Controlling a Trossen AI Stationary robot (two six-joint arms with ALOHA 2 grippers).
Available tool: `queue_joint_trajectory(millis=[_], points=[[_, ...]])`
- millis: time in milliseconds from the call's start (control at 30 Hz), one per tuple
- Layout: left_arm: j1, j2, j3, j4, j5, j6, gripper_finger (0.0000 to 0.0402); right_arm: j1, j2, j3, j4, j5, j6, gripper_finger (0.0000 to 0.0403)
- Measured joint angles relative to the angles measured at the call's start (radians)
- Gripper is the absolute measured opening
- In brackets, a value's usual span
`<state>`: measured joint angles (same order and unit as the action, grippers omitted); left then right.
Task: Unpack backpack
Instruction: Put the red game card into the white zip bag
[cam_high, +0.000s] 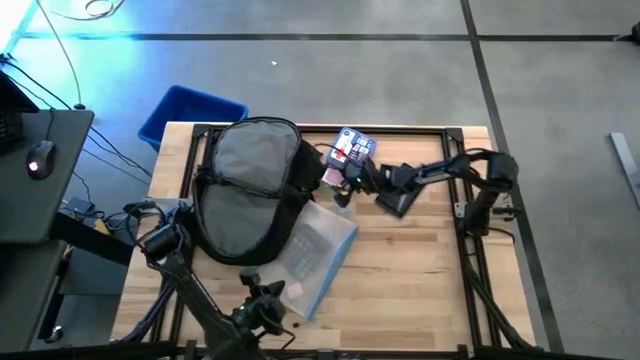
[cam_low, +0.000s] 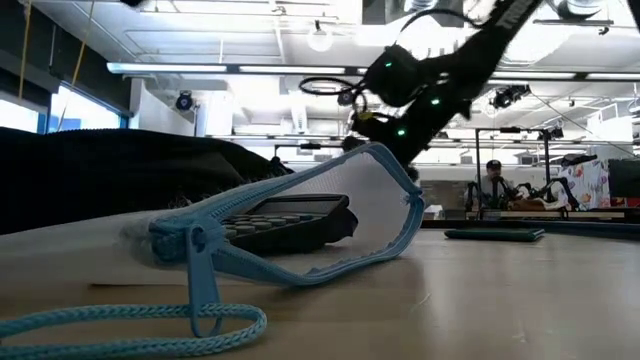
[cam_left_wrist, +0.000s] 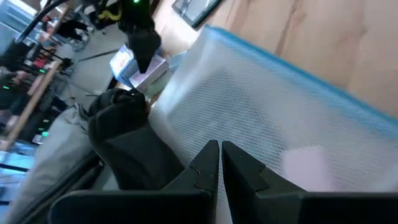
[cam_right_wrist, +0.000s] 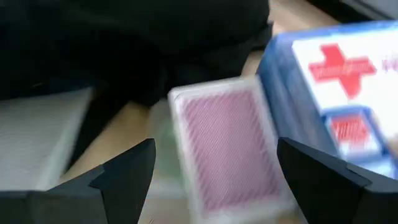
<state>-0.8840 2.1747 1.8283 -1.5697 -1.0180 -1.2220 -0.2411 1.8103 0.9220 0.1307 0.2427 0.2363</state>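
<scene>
The black backpack (cam_high: 250, 185) lies open at the table's left, its grey lining facing up. A clear zip pouch (cam_high: 318, 255) with blue edging rests partly against it, something dark inside (cam_low: 285, 220). A pink-backed card deck (cam_right_wrist: 227, 149) lies beside a blue-and-white first-aid box (cam_high: 352, 148) at the far edge. My right gripper (cam_high: 346, 188) is open, tilted down, one finger on either side of the deck without touching it. My left gripper (cam_high: 264, 296) is shut with nothing between its fingers (cam_left_wrist: 221, 148), over the pouch's near end. My left gripper's shut fingertips (cam_left_wrist: 211, 152) are well above the pouch's mesh face (cam_left_wrist: 261, 106). They do not touch it.
A blue bin (cam_high: 190, 112) stands off the far left corner. A desk with a mouse (cam_high: 40, 158) is to the left. Bare wood (cam_high: 420, 270) lies at the near right. The pouch's blue cord (cam_low: 130, 322) trails toward the near edge. A person (cam_low: 492, 180) sits far behind.
</scene>
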Motion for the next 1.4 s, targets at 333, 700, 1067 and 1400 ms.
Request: queue_joint_trajectory(millis=[333, 700, 1067, 1400], points=[[0.069, 0.001, -0.017, 0.0, 0.01, 0.083, 0.0, -0.054, 0.128, 0.123, -0.123, -0.077, -0.1, 0.0318], [0.057, 0.001, -0.017, 0.002, -0.013, 0.082, 0.0, 0.003, 0.135, 0.127, -0.296, -0.055, -0.078, 0.0299], [0.05, 0.001, -0.017, 0.01, -0.011, 0.079, 0.0, 0.113, -0.013, 0.118, -0.523, 0.064, -0.023, 0.01], [0.039, 0.001, -0.017, 0.016, 0.006, 0.063, 0.0, 0.39, -0.21, 0.12, -0.809, 0.173, 0.246, 0.0041]])
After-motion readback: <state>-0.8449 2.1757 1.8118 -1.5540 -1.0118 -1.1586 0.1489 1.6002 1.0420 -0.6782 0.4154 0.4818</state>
